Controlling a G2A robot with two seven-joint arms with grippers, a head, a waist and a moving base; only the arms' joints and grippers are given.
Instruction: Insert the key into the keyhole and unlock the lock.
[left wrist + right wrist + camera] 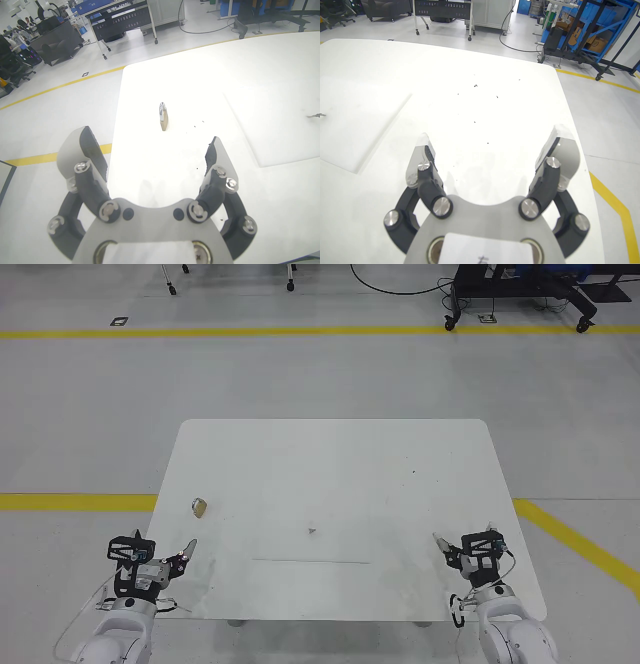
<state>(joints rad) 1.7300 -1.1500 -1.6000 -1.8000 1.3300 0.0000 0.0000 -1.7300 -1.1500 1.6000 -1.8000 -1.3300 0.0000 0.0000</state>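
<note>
Left gripper (150, 135): padded metal, hung spread, empty, near-left corner.
Right gripper (492, 132): hung spread, empty, near-right corner.
Small brass padlock (163, 121): stood by left edge, silver shackle.
Small silver key (312, 531): lay mid white worktop (330, 454).

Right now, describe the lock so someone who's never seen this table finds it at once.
Start at the white table and go to its left side, ahead of the left gripper. The lock sits there alone: a small tan body with a shiny silver shackle. Its one neighbour, the key, is a thin grey sliver nearer the table's middle.
</note>
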